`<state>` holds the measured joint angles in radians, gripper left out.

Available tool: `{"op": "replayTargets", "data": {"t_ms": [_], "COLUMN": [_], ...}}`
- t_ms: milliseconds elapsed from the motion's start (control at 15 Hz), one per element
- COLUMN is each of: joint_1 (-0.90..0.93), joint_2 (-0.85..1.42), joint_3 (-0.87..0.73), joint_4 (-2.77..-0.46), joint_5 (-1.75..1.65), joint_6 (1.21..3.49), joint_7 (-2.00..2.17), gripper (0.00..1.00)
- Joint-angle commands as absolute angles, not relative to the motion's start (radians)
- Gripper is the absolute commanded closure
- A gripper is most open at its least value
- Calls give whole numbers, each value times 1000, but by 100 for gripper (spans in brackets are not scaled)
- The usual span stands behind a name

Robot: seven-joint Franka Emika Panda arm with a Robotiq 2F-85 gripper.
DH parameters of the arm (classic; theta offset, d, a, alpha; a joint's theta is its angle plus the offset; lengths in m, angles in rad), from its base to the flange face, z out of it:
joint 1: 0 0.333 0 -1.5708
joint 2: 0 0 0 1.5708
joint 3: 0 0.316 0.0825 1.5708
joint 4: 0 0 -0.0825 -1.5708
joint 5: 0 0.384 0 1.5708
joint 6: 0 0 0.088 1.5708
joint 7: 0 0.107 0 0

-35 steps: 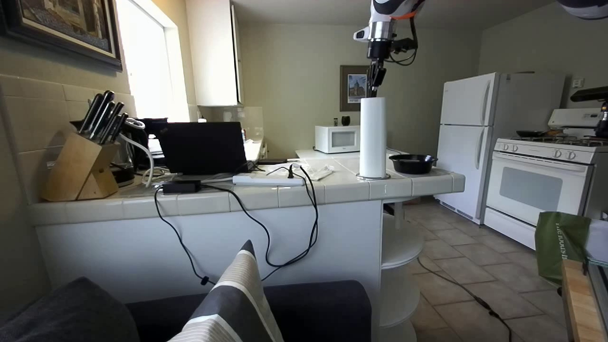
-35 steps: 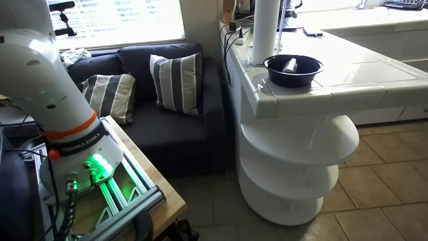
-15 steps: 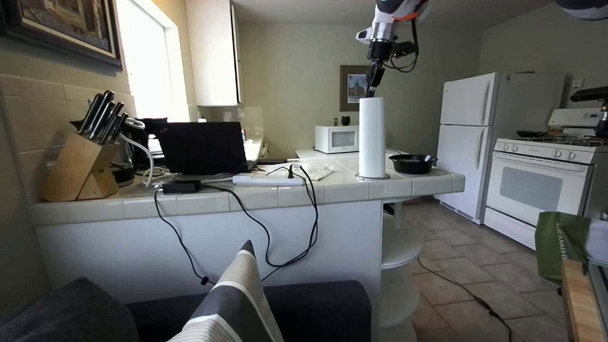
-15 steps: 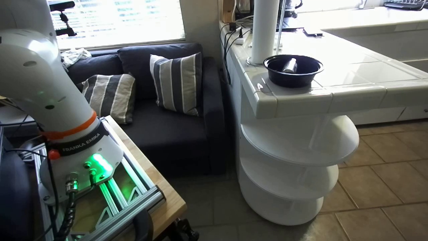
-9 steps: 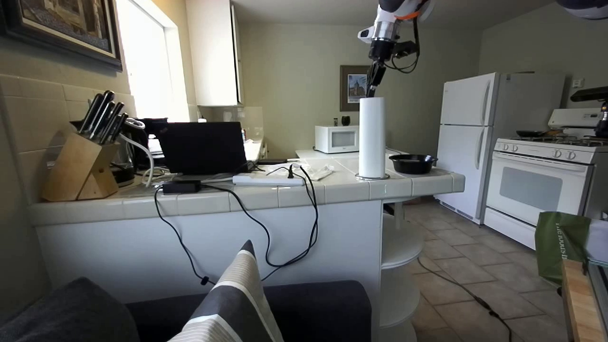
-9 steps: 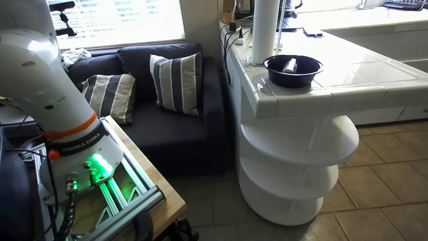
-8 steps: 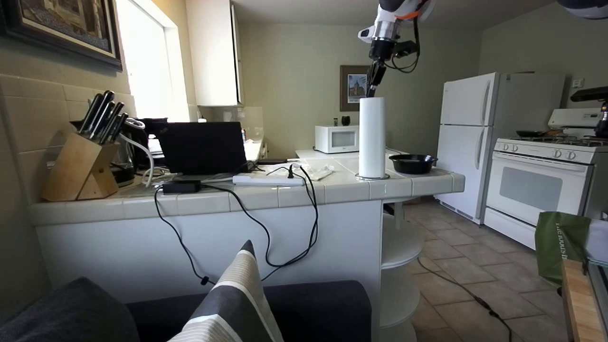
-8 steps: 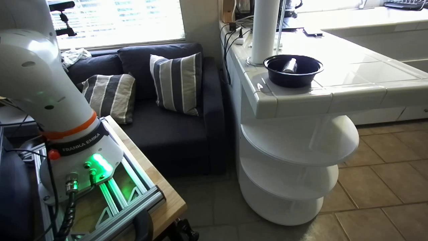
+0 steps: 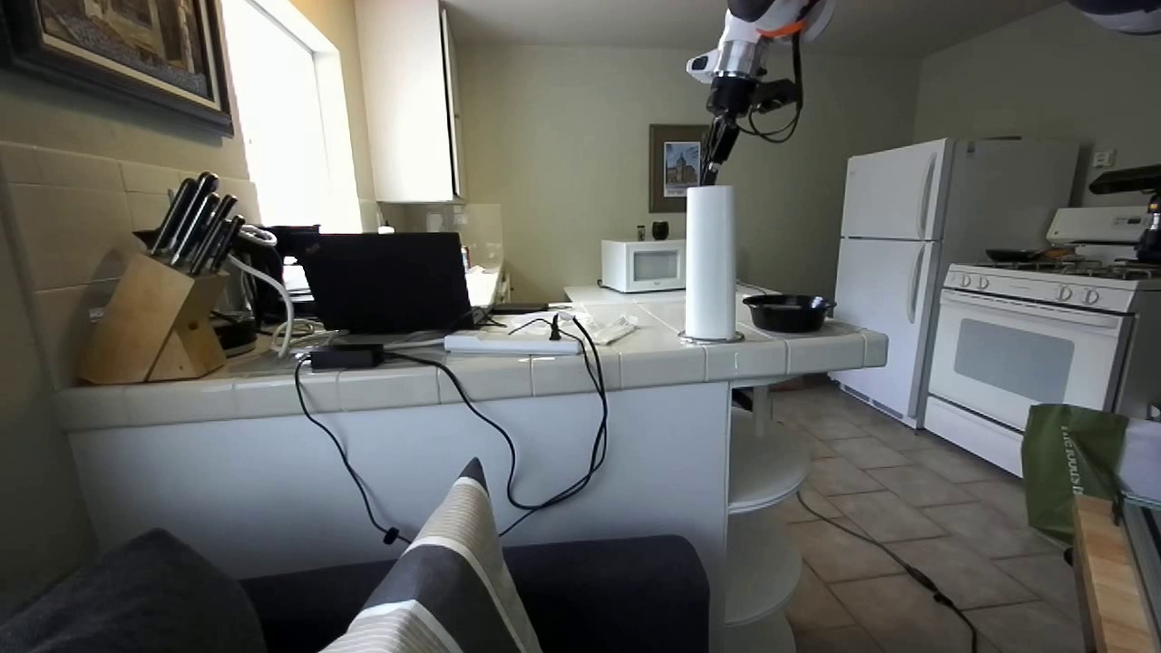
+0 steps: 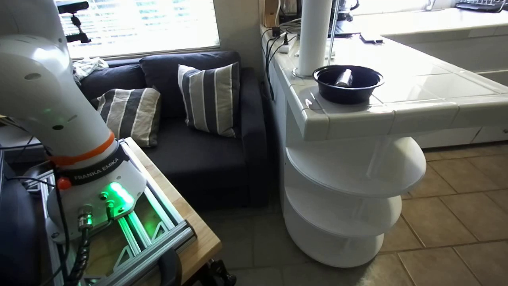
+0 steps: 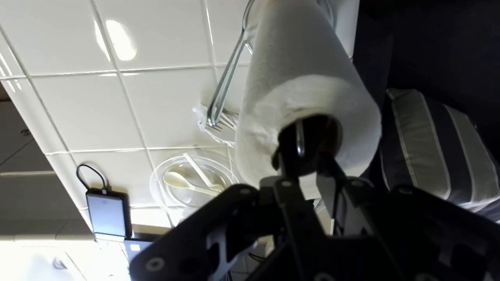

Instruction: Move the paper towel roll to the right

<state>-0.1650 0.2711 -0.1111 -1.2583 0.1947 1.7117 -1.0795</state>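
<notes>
The paper towel roll (image 9: 710, 263) is a tall white cylinder standing upright near the counter edge. It also shows in an exterior view (image 10: 314, 39), with its top cut off, and in the wrist view (image 11: 300, 50). My gripper (image 9: 707, 177) points down at the roll's top. In the wrist view my gripper (image 11: 306, 158) has its two black fingers apart, with a gap between them. The fingertips are at the dark hollow core, where a metal rod (image 11: 300, 138) shows. How deep the tips reach, and whether they touch the core wall, I cannot tell.
A dark round pan (image 9: 787, 314) holding a silver object (image 10: 344, 78) stands beside the roll near the counter's end. A wire holder arm (image 11: 230, 74) runs alongside the roll. A clear lid with cutlery (image 11: 191, 179), a power strip (image 9: 512, 345) and a laptop (image 9: 390, 281) share the counter.
Over about two seconds my wrist has shifted slightly right and tilted, fingertips staying at the roll's top. The roll moved very slightly left early on, then stayed still.
</notes>
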Motion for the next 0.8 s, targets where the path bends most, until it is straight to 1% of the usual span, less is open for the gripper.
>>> {"op": "replayTargets", "data": {"t_ms": [0, 200, 467, 533, 600, 667, 733], "joint_1": [-178, -180, -186, -187, -189, -190, -192], "joint_2": [243, 239, 226, 223, 221, 219, 217], "joint_3": [-106, -109, -111, -111, -112, -111, -112], "joint_4": [-1320, -1328, -1346, -1351, -1355, -1358, -1362], "joint_5": [241, 246, 247, 247, 248, 247, 247], "joint_6": [1729, 1734, 1746, 1747, 1750, 1753, 1761], "joint_7": [-1122, -1128, -1130, -1131, -1132, -1133, -1132], "gripper": [77, 78, 74, 76, 75, 77, 76]}}
